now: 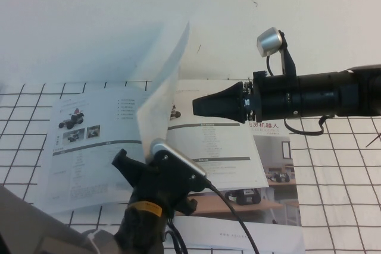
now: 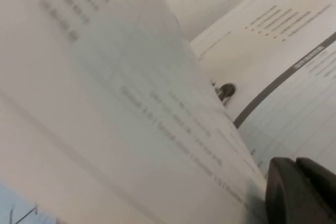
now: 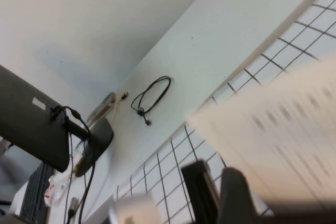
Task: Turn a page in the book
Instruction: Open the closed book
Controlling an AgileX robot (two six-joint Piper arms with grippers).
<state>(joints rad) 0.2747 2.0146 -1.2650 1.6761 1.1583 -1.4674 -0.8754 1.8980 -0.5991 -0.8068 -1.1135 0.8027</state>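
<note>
The book (image 1: 89, 147) lies open on the grid mat, with small wheeled-robot photos and text tables on its pages. One page (image 1: 164, 81) stands nearly upright over the spine and looks blurred. My right gripper (image 1: 197, 106) reaches in from the right, shut to a point, just right of the upright page and above the book's right-hand page (image 1: 220, 147). Its wrist view shows its fingers (image 3: 233, 198) next to the blurred page (image 3: 283, 129). My left gripper (image 1: 122, 159) is low at the front, shut, just right of the page's foot. Its wrist view shows its fingers (image 2: 283, 192) beside the sheet (image 2: 105, 103).
A brochure with a Chinese title and room photos (image 1: 277, 171) lies under the book at the right. The black-lined grid mat (image 1: 339, 165) covers the table front. A black cable (image 1: 232, 218) trails from my left arm. A loose cable (image 3: 152, 95) lies on the far white table.
</note>
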